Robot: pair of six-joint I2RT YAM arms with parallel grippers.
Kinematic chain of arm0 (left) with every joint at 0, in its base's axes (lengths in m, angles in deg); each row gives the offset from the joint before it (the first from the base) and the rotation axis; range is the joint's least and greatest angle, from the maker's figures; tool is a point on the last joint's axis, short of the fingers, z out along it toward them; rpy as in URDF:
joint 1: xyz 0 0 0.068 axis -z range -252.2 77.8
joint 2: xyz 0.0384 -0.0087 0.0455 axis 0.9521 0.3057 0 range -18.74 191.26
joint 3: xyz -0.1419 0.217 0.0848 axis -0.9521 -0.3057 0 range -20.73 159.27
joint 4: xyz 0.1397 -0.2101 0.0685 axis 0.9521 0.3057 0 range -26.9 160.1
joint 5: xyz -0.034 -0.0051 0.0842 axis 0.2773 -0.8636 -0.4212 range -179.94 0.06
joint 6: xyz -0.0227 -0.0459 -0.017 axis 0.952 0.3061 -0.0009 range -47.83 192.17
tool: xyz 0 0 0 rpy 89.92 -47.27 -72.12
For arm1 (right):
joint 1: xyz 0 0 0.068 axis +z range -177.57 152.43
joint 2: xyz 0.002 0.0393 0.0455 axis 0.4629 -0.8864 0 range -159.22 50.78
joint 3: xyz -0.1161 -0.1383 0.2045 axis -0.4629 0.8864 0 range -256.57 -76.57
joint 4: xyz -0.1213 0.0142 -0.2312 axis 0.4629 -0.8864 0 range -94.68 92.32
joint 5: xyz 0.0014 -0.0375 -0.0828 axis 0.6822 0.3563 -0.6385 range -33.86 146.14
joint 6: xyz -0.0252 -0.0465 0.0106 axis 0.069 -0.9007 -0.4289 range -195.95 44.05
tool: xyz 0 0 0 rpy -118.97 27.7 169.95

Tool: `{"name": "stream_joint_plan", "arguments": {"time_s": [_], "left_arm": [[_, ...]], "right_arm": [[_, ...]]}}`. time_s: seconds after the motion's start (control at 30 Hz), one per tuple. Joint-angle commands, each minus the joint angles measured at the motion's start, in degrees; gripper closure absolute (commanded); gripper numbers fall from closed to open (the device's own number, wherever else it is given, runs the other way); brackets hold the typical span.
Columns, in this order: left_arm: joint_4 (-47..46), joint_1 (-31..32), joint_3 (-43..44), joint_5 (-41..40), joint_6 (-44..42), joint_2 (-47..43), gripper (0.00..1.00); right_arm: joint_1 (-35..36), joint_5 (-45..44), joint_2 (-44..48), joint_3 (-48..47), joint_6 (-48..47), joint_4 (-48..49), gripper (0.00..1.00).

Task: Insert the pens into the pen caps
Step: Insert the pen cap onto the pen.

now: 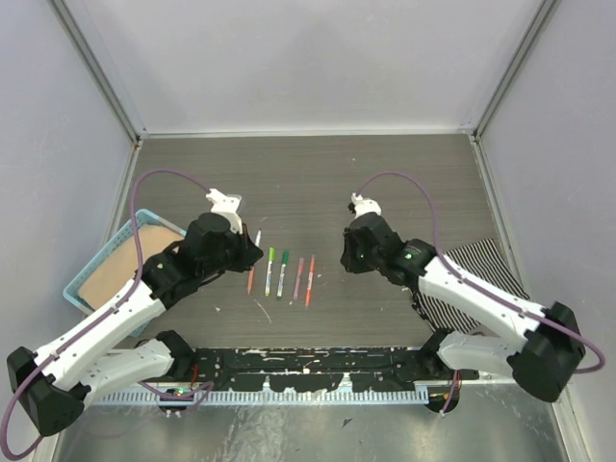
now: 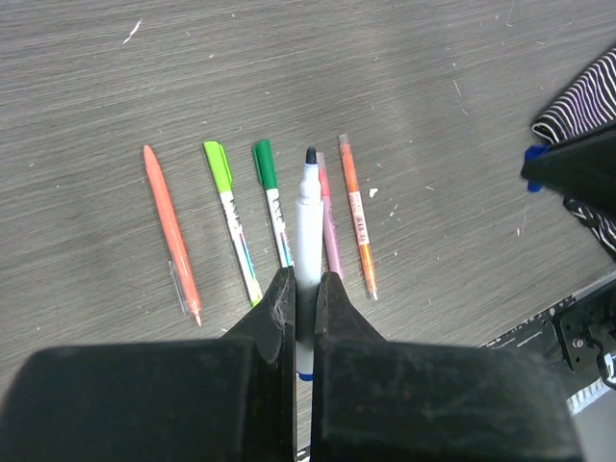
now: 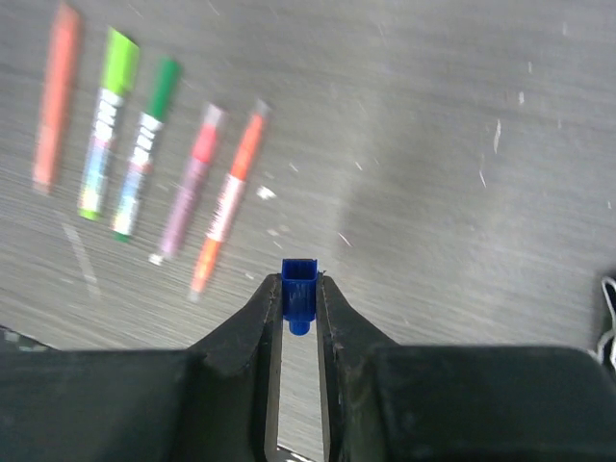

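On the far left of the table: blue basket (image 1: pixel 75 281), tan inside; no pen or cap can be made out in it.

Next, left gripper (image 2: pixel 306 284): jaws closed tight on a white-barrelled pen (image 2: pixel 308 207), lifted off the table. Its dark tip is bare and points away from the wrist, towards the back of the table. This pen is not yet capped.

Centre, row of five pens lying flat on the table, side by side and roughly parallel:
- all-orange pen (image 2: pixel 171 231), leftmost, a little apart from the others;
- light green pen (image 2: pixel 231 221), green cap with clip seated;
- dark green pen (image 2: pixel 273 202), cap likewise seated;
- pink pen (image 2: pixel 330 231), partly hidden behind the held pen; coloured end looks covered;
- orange-red pen (image 2: pixel 357 217), coloured end looks covered.
No loose caps show around the row, so these five are judged finished, though the wrist views are too soft to be sure of every joint.

Right of the row, right gripper (image 3: pixel 299 286): jaws nearly closed, pinching a small blue cap (image 3: pixel 299 274) above bare table, well apart from the held pen.

Far right: striped cloth (image 1: pixel 481 265), nothing visible on it.

Remaining, by judgement: bring the bare tip and the blue cap into line, press them together, lay the pen down.
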Motion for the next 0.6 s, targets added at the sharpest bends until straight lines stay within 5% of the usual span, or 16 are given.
{"name": "stream_joint_plan", "arguments": {"time_s": [0.0, 0.33, 0.57], "left_arm": [[-3.36, 1.89, 1.13, 0.00, -2.40, 0.21, 1.00], [-12.77, 16.76, 1.02, -7.46, -3.33, -0.64, 1.00], [-23.23, 20.16, -1.55, -7.61, -4.54, -2.28, 1.00]], "right_arm": [[0.19, 1.14, 7.63, -1.59, 3.40, 15.32, 0.99], [0.19, 2.69, 16.91, 6.95, 14.21, 45.56, 0.99], [0.18, 3.05, 22.47, 12.92, 19.18, 58.00, 0.99]]}}
